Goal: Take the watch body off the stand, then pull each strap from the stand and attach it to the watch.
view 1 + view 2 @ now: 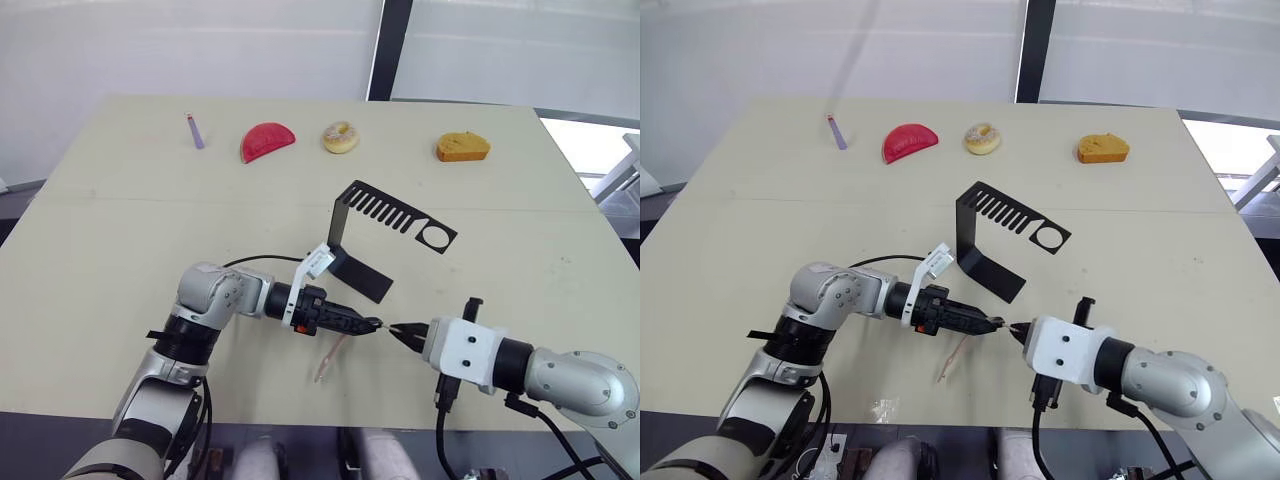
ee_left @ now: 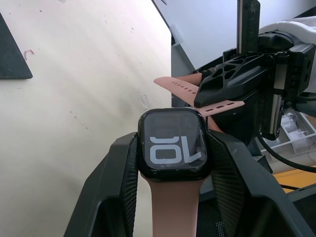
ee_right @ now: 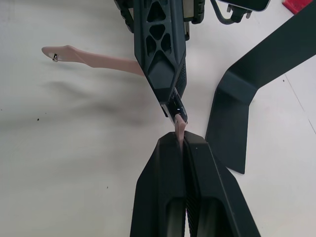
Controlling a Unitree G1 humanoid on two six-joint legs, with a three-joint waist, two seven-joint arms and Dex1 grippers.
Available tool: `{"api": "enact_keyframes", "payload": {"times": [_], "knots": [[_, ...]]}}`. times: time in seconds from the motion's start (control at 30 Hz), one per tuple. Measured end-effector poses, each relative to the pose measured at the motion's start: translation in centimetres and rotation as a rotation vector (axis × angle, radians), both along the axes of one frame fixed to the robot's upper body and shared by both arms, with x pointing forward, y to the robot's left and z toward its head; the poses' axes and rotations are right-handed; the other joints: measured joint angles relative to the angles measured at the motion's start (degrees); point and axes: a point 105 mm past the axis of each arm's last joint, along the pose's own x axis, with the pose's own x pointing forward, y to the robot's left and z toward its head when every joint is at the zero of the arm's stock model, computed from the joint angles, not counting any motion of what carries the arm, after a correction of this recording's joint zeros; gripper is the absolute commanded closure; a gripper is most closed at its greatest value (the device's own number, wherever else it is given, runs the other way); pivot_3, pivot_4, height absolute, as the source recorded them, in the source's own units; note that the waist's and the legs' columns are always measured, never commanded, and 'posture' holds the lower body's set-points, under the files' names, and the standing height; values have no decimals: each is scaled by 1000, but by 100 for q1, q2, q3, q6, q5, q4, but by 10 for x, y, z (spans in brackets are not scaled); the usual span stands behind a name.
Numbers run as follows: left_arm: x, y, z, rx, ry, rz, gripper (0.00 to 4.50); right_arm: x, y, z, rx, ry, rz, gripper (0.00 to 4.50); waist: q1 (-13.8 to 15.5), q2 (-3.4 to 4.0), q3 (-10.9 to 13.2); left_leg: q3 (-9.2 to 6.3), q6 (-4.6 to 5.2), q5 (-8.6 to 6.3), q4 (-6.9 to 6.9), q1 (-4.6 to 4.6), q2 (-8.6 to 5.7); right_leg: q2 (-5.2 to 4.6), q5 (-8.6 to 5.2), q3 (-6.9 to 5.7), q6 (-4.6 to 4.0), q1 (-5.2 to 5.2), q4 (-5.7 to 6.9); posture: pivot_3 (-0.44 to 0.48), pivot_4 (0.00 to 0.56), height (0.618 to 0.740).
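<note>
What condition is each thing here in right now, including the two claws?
Watch body: off the stand, clamped in the left gripper, one pink strap attached.
Second strap: pinched in the shut right gripper, meeting the watch.
Stand: upright, holding nothing.

Purple stick (image 1: pixel 195 131) — doughnut (image 1: pixel 340 137) — table (image 1: pixel 120 230).

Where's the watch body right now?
The watch body is off the stand, clamped in the left gripper above the table's near edge, in front of the stand's base. The right gripper meets it, pinching a pink strap.
</note>
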Motion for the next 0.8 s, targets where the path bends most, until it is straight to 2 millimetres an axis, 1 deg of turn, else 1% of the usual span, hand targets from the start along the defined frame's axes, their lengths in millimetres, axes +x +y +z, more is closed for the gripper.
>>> {"api": "enact_keyframes", "payload": {"times": [0.8], "knots": [[0,-1,1,-8,-6,-2,2898,1,-1,-1,8,15,-21,4500,-2,0,0,1,0,0,0,1,0,0,0,0,0,0,1,0,150,737]]}}
